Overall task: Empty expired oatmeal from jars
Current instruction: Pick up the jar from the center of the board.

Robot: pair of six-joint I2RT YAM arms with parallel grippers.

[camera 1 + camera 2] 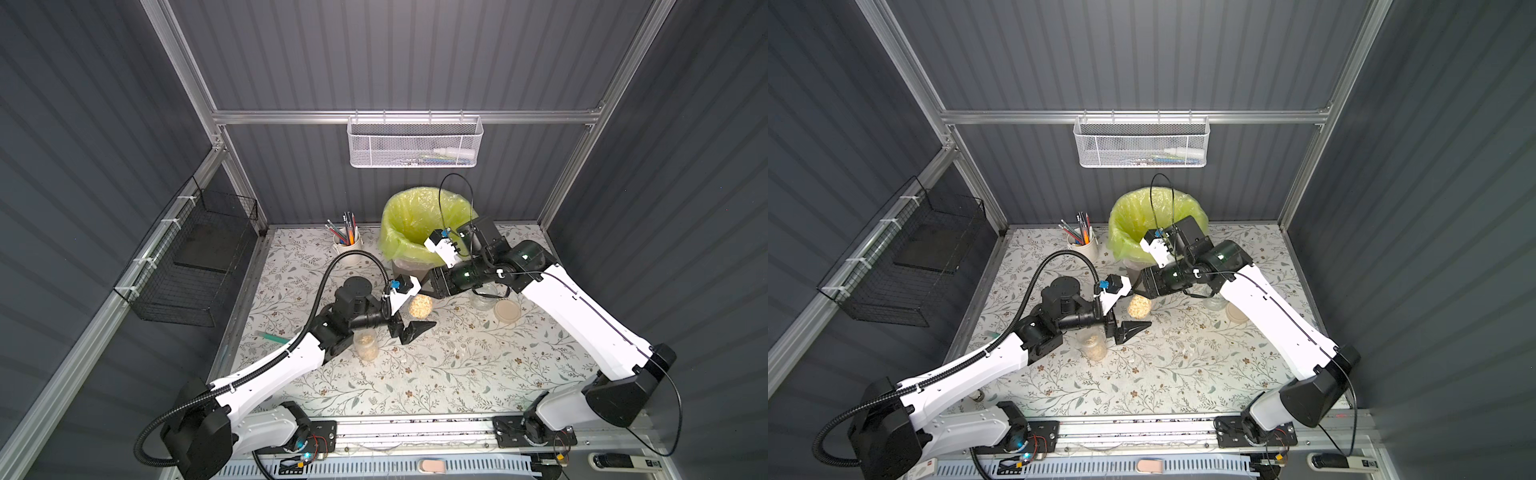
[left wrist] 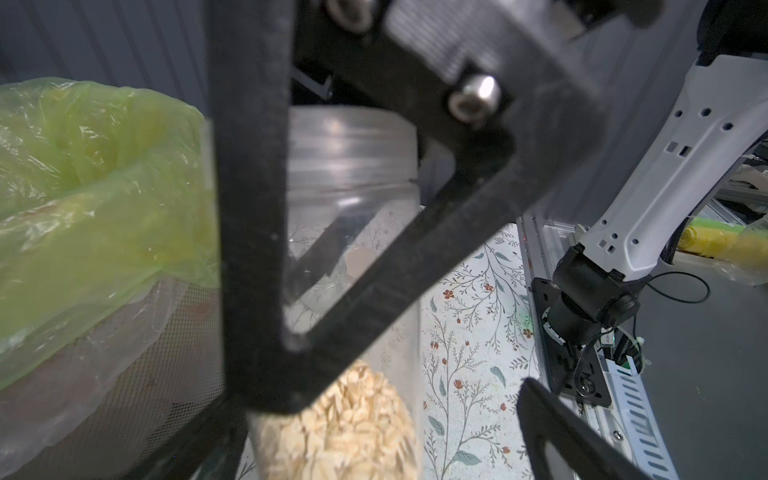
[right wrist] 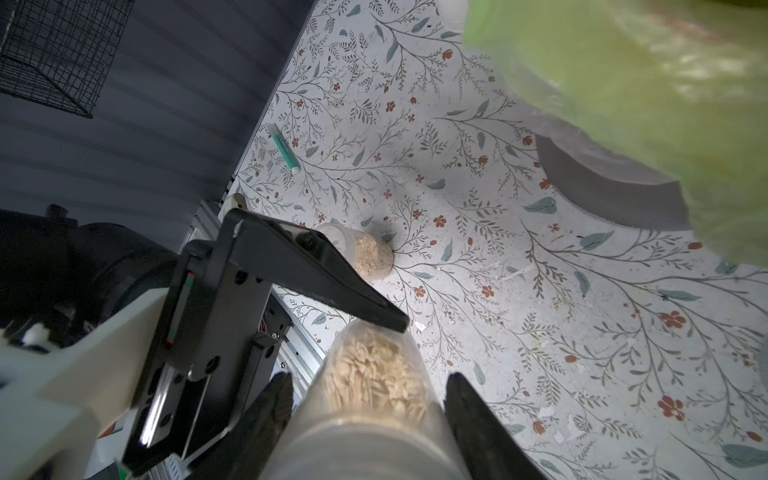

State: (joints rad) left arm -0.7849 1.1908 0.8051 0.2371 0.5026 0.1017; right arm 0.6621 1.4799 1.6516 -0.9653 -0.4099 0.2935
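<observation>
My right gripper [image 3: 369, 378] is shut on the threaded neck of a narrow clear jar [image 3: 374, 382] partly filled with oatmeal [image 3: 374, 374]. In both top views this jar [image 1: 420, 306] [image 1: 1139, 306] sits in front of the bin. My left gripper [image 2: 365, 415] [image 1: 419, 316] is open, and its fingers [image 2: 552, 428] straddle the jar's lower end without clamping it. A second jar [image 1: 365, 345] [image 3: 370, 253] with oatmeal stands under my left wrist. The squat jar [image 1: 484, 297] looks empty, and its beige lid [image 1: 507, 311] lies beside it.
A grey bin with a yellow-green bag [image 1: 419, 224] [image 1: 1150, 220] stands just behind both grippers. A white mug of pencils [image 1: 347, 245] is left of it. A green marker [image 1: 272, 337] [image 3: 284, 149] lies near the left edge. Loose flakes dot the floral tabletop [image 1: 436, 374].
</observation>
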